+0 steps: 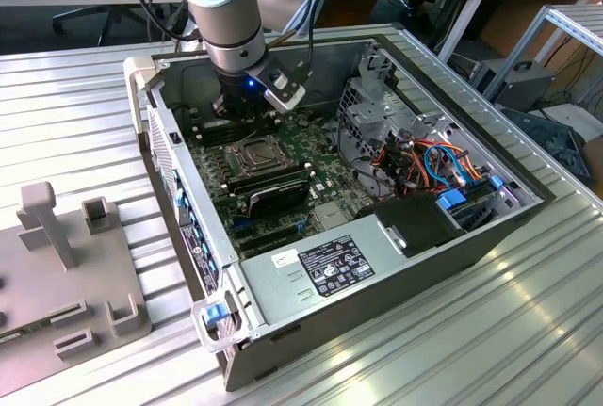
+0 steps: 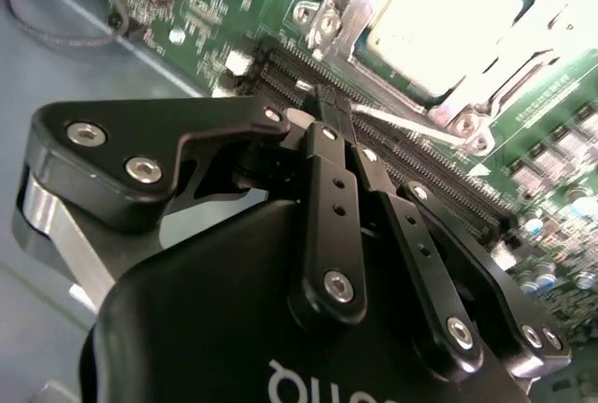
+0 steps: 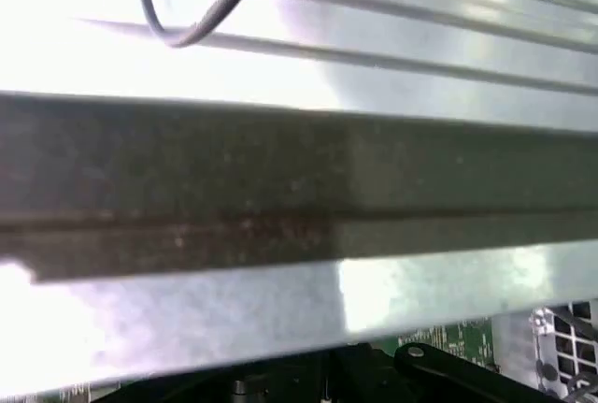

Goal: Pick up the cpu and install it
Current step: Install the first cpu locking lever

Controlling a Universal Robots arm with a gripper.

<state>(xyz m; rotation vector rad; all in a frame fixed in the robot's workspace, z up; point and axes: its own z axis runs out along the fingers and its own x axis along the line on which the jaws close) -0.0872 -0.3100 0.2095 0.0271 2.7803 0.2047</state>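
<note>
Arm is down inside the open computer case (image 1: 396,265), wrist with a blue light hanging over the motherboard (image 1: 283,156), at the far end of the board from the power supply (image 1: 325,269).

Gripper (image 2: 327,108) in the second wrist view: the two black fingers (image 2: 329,188) are pressed together, tips meeting, nothing visible between them. Tips sit just above the long black memory slots (image 2: 439,193), beside the socket frame (image 2: 458,118).

The cpu (image 2: 448,24) is in the socket, dull silver top facing up, metal frame around its edges. Whether the frame is latched down I can't tell from this angle. In the exterior view the cpu (image 1: 256,151) shows as a small square in the middle of the board, just in front of the gripper body, with black memory sticks (image 1: 273,189) on the power-supply side of it.

Gripper is near the cpu but not touching it.

First wrist view: the case wall (image 3: 299,179) up close, ribbed aluminium table (image 3: 374,38) past it, a cable (image 3: 187,24) looping over that.

Outside the case, on the exterior view's left, a grey fixture block (image 1: 66,274) sits on the table.
</note>
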